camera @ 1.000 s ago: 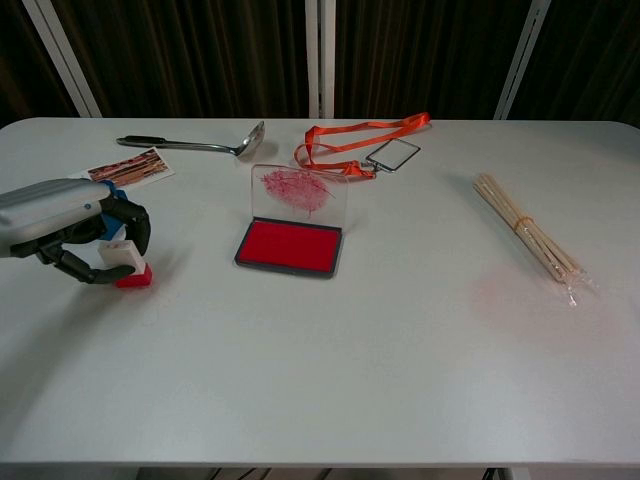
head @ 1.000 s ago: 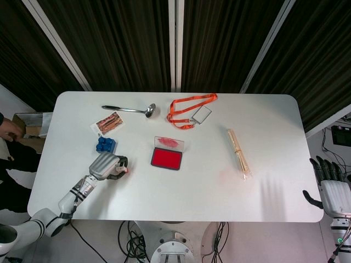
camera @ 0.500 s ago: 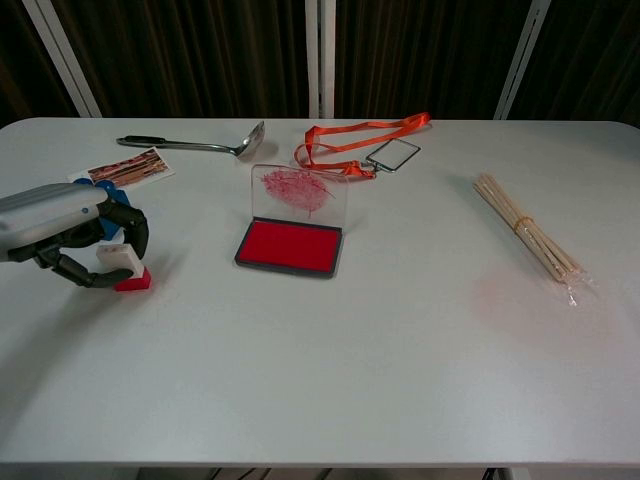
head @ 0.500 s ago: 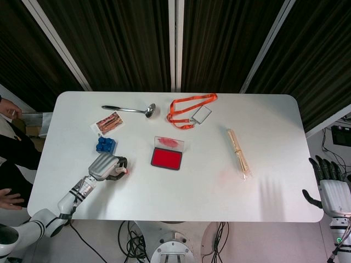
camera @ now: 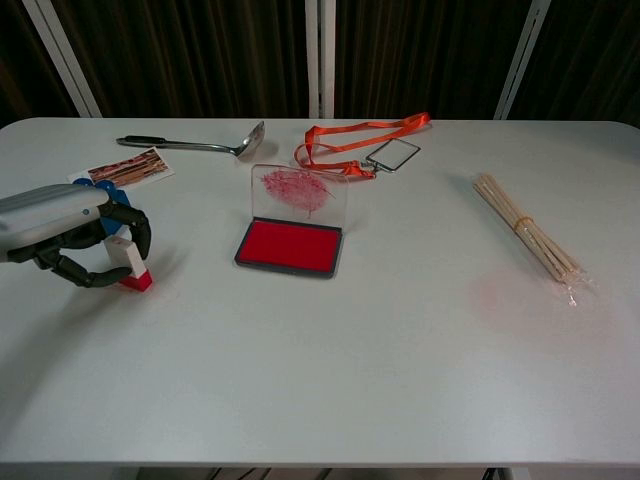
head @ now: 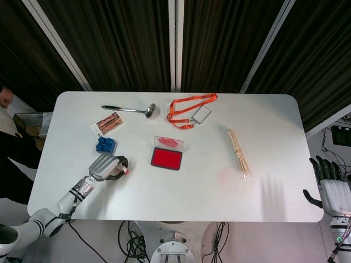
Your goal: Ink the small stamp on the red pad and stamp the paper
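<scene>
The small stamp, a white block on a red base, stands nearly upright on the white table at the left. My left hand curls its fingers around it and grips it; the same hand shows in the head view near the table's front left. The red ink pad lies open at the middle, its clear lid raised behind it, well to the right of the stamp. No separate sheet of paper stands out on the white top. My right hand hangs off the table's right front corner, fingers spread, holding nothing.
A blue brick, a photo card and a metal ladle lie behind the left hand. An orange lanyard with a badge sits behind the pad. A bundle of wooden sticks lies to the right. A person stands at the left edge.
The stamp in my left hand has only turned a little, its red base down before as now. The right hand has stayed put. The person at the left has shifted.
</scene>
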Tool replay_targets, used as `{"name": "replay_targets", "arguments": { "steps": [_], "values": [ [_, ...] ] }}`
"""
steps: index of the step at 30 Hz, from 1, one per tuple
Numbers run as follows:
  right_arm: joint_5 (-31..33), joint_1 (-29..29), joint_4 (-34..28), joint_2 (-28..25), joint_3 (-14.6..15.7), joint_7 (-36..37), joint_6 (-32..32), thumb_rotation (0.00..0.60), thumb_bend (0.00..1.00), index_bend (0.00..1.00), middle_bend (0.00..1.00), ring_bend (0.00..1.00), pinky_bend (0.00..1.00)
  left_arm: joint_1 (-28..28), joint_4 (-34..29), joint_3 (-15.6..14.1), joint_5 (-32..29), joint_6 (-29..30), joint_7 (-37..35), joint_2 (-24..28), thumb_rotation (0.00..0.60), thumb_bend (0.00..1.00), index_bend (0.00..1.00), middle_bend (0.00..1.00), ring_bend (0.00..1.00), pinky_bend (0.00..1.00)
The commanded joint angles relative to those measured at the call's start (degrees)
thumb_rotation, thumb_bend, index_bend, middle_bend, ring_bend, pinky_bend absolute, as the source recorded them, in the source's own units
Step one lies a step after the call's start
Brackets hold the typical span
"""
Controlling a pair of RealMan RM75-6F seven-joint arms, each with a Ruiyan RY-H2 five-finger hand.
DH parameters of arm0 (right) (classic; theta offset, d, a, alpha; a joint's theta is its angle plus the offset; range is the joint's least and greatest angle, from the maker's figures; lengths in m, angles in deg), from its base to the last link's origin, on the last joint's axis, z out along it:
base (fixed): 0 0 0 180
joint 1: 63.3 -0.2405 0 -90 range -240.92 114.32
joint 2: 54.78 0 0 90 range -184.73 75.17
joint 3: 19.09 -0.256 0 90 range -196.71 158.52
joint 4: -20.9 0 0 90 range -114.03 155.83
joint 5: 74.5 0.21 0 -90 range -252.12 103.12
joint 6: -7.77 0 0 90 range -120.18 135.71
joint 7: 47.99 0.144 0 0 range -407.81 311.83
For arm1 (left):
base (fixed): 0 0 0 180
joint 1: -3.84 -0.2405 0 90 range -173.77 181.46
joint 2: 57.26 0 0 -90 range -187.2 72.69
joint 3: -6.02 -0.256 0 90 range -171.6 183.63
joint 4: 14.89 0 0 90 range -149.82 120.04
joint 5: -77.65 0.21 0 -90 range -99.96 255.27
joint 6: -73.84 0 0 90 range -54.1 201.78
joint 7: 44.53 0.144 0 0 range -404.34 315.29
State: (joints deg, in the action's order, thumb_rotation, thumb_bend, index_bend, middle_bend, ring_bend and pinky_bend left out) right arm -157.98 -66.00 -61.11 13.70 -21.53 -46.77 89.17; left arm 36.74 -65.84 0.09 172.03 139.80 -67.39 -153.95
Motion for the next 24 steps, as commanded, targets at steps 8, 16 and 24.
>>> {"name": "replay_targets", "arguments": {
  "steps": [8, 16, 24],
  "values": [
    [0.2, -0.1, 0.4, 0.2, 0.0, 0.3, -0.2, 0.6, 0.17, 0.0, 0.0, 0.0, 0.0, -0.3, -1.0, -0.3, 0.3, 0.1, 0.8, 0.9, 0.6, 0.36, 0.37, 0.38, 0.95, 1.0],
    [0.4, 0.2, 0.5, -0.1, -0.2, 0.8, 0.2, 0.6, 0.17, 0.0, 0.0, 0.0, 0.0, -2.4, -8.6, 0.2, 1.5, 6.7, 6.3, 6.0, 0.6, 0.27, 0.26, 0.34, 0.93, 1.0],
    [0.5, 0.6, 1.2, -0.1, -0.3, 2.2, 0.8, 0.6, 0.17, 0.0, 0.0, 0.0, 0.0, -12.6, -28.2, 2.5, -1.7, 23.0, 20.7, 20.0, 0.276, 0.07, 0.25, 0.29, 0.42, 0.56]
  ]
}}
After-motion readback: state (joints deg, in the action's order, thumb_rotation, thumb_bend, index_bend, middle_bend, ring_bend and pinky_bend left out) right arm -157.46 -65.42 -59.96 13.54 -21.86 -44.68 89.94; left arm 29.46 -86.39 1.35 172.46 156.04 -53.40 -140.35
